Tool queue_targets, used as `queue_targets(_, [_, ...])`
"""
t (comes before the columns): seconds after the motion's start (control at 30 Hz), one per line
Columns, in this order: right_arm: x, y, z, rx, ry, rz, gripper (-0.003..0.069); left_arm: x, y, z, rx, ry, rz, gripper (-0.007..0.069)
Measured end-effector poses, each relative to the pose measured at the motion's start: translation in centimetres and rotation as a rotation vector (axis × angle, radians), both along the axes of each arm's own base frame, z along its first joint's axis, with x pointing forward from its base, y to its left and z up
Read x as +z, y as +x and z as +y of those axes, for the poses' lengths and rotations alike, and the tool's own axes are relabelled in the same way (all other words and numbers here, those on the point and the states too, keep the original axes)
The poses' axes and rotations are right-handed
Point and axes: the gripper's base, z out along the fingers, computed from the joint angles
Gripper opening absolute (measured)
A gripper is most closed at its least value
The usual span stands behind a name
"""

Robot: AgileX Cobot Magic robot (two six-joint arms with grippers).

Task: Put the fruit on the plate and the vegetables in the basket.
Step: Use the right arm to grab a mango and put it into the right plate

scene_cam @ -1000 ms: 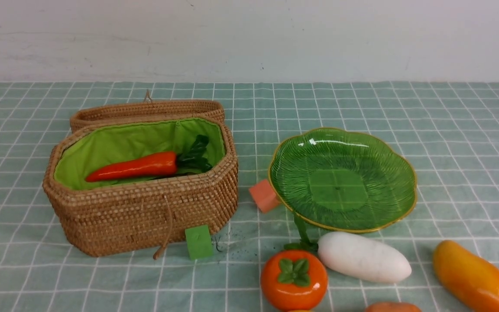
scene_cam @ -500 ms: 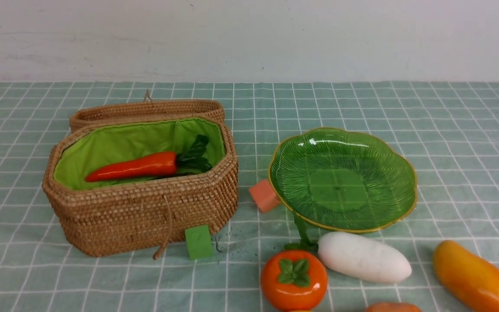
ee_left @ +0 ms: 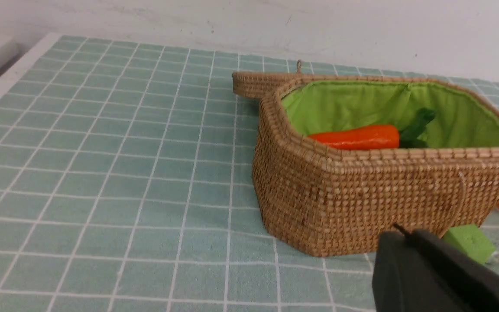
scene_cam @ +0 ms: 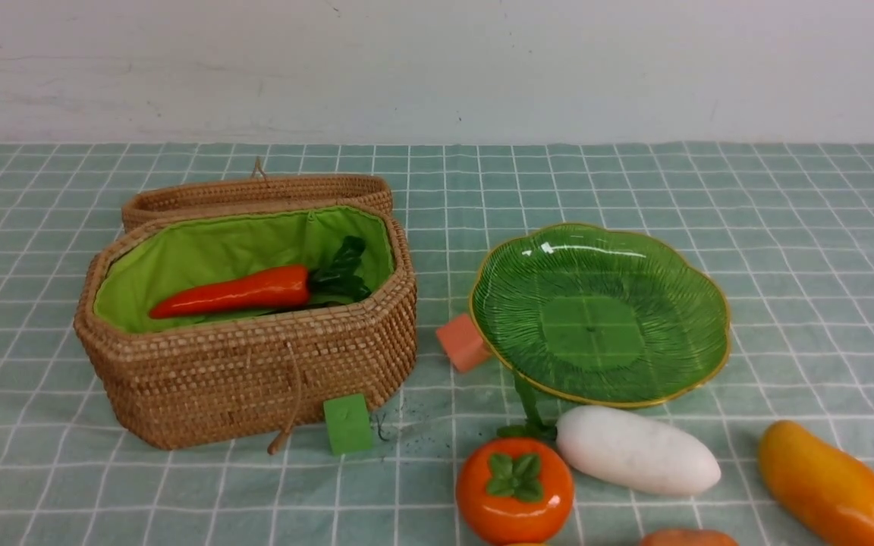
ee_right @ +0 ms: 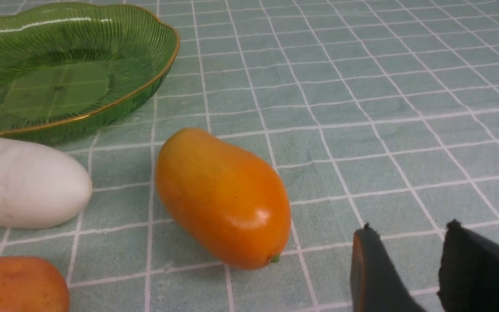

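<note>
While left gripper [ee_left: 399, 232] hangs closed by basket [ee_left: 362, 195] | right gripper [ee_right: 409, 227] parted

Carrot [scene_cam: 236, 293] in basket [scene_cam: 217, 379], left of plate [scene_cam: 596, 326]

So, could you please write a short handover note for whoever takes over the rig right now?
Left gripper: shut, empty, short of the basket.
Right gripper: open, empty, beside the mango.
Done: the carrot lies in the basket.
The plate is empty.
Left to do: the persimmon and the mango go on the plate; the radish and the potato go in the basket. All four lie on the tablecloth, on the near side of the plate.
</note>
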Motion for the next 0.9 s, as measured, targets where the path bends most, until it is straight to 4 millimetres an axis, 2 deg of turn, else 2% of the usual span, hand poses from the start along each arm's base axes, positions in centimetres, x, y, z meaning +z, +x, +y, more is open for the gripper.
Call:
queue_targets(0.1, [0.0,0.0,0.0,0.0,0.0,0.0,0.0242,-3.7,0.3,-0.1,-0.003,-0.002,0.022,-0.0004])
queue_targets(0.23, [0.0,0.0,0.0,0.0,0.0,0.0,0.0242,-8.5,0.8,-0.1,-0.004,0.006,0.163,-0.0001])
queue_targets(0.3, [0.0,0.0,0.0,0.0,0.0,0.0,0.0242,-9.4,0.9,-0.1,-0.006,0.021,0.184,0.0001])
queue_targets(0.9, [0.0,0.0,0.0,0.0,-0.006,0.001,0.0242,-9.4,1.0,-0.1,-0.01,0.042,0.151,0.0019])
